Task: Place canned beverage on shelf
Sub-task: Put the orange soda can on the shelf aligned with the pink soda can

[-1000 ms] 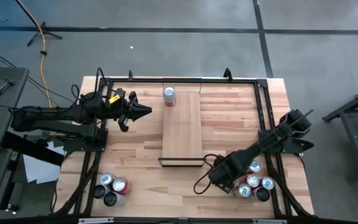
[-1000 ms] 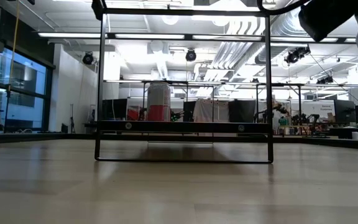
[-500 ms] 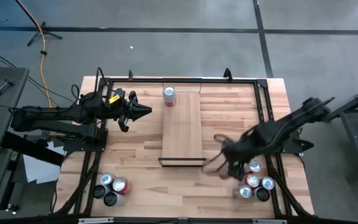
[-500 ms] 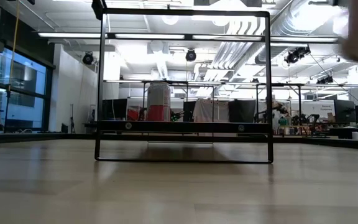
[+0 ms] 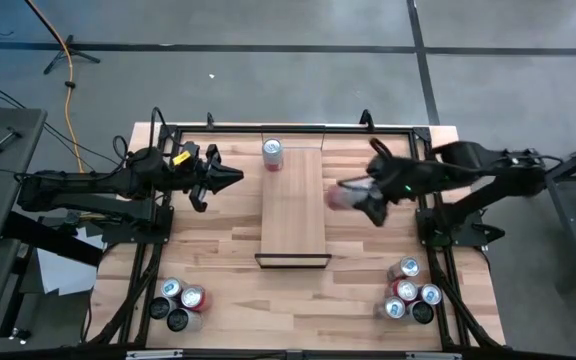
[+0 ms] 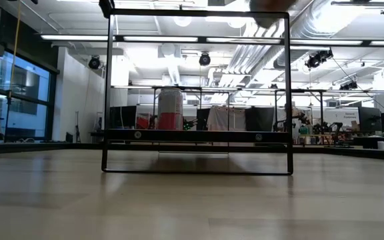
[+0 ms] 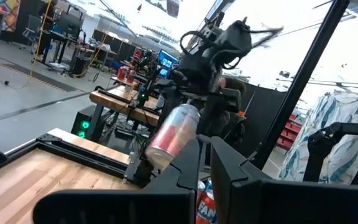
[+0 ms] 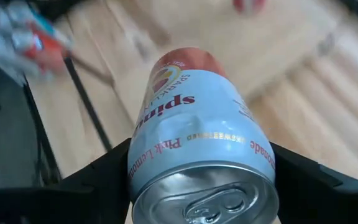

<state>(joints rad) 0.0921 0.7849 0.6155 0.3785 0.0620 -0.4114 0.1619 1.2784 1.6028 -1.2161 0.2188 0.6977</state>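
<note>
My right gripper (image 8: 201, 177) is clamped on a pink lemonade can (image 8: 201, 143), one dark finger on each side of its pale body, the pull-tab end facing my wrist camera and the can lying tilted rather than upright. From above, that can (image 5: 340, 197) hangs in the air just off the right edge of the shelf (image 5: 293, 205), about level with the middle of the plank. Below and ahead of the gripper lies the light-wood plank, and farther along it, at the far end from the black frame (image 5: 293, 262), a red and white can (image 5: 272, 153) already stands upright. To do this step well, I judge I should first bring the held can upright, carry it inward until it sits over bare plank on the near side of the standing can, well clear of it, then lower straight down until the base rests flat before opening. Letting go while tilted or over the plank edge would likely tip it onto the worktop (image 5: 368, 230). Behind the gripper, toward the near right corner, a cluster of spare cans (image 5: 409, 293) waits, and another cluster (image 5: 179, 303) sits at the near left corner. Farthest from me, across the shelf, my left gripper (image 5: 230, 178) waits over the worktop, pointing at the shelf with its fingers close together and holding nothing.
</note>
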